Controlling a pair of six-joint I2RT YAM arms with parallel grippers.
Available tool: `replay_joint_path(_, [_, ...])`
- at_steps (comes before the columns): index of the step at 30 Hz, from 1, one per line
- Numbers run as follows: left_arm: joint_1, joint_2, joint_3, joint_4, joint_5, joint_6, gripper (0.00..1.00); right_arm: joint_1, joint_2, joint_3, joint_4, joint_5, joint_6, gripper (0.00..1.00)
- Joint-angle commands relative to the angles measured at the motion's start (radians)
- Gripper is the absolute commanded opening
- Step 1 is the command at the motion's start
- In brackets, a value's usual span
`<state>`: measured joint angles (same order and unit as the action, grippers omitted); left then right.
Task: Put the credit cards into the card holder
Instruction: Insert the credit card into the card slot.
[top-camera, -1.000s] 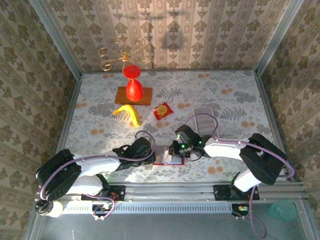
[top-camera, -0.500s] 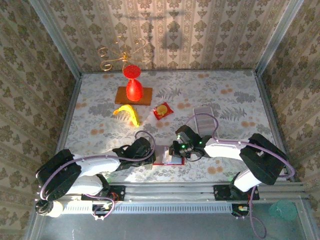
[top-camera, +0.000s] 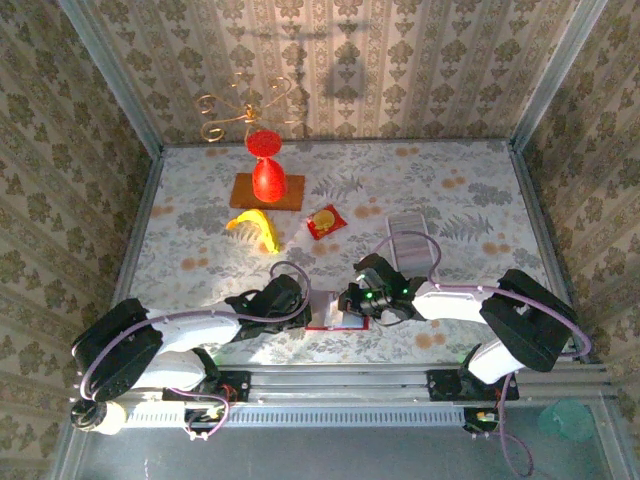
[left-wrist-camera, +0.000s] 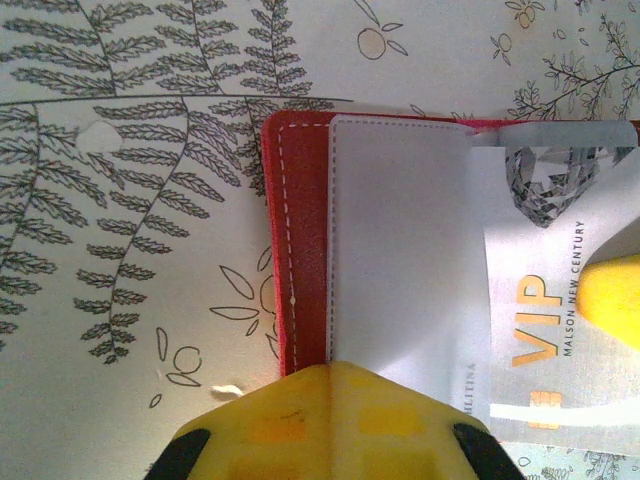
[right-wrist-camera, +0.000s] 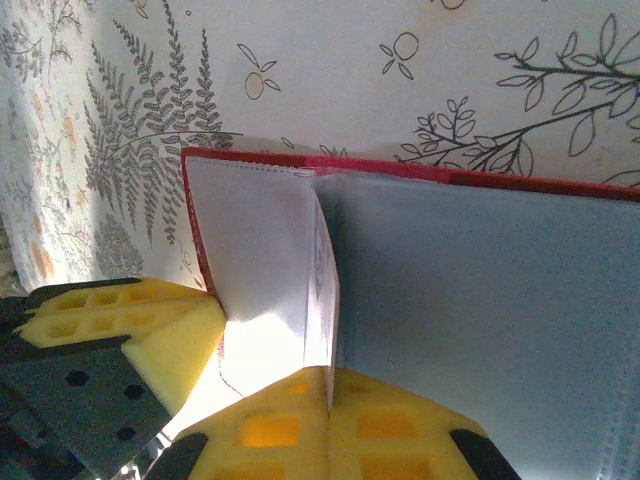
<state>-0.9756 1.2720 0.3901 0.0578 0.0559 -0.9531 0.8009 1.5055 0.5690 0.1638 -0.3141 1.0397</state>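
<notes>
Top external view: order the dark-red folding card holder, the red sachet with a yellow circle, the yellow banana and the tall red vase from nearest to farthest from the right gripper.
From the right gripper:
1. dark-red folding card holder, right at it, near edge.
2. red sachet with a yellow circle, beyond it, mid-table.
3. yellow banana, farther left.
4. tall red vase, farthest, back left.

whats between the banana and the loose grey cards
A red sachet with a yellow circle, between banana and grey cards, in the top view.
</notes>
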Motion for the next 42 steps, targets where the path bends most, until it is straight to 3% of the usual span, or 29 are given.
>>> replay_joint_path(1, [-0.008,0.004,-0.03,-0.043,-0.023,-0.022,0.0,0.014,0.022,-0.032,0.048,-0.066,0.032,0.0])
replay_joint_path(5, [-0.01,0.001,-0.031,-0.043,-0.023,-0.025,0.0,0.014,0.019,-0.018,-0.009,-0.042,0.011,0.0])
replay_joint_path(7, [-0.011,0.0,-0.031,-0.042,-0.024,-0.024,0.0,0.014,0.008,-0.004,-0.073,-0.011,-0.011,0.05])
replay_joint_path(11, [-0.011,0.0,-0.031,-0.043,-0.025,-0.025,0.0,0.014,-0.013,0.019,-0.165,0.042,-0.044,0.27])
replay_joint_path(15, [-0.012,0.003,-0.031,-0.042,-0.025,-0.023,0.0,0.014,-0.011,0.042,-0.235,0.078,-0.07,0.38])
replay_joint_path(21, [-0.015,0.007,-0.031,-0.038,-0.025,-0.024,0.0,0.015,0.007,0.057,-0.253,0.088,-0.085,0.36])
replay_joint_path(31, [-0.016,0.013,-0.025,-0.038,-0.025,-0.024,0.0,0.039,0.053,0.122,-0.284,0.095,-0.109,0.18])
replay_joint_path(42, [-0.019,0.009,-0.03,-0.031,-0.024,-0.028,0.0,0.069,0.1,0.19,-0.291,0.092,-0.112,0.18])
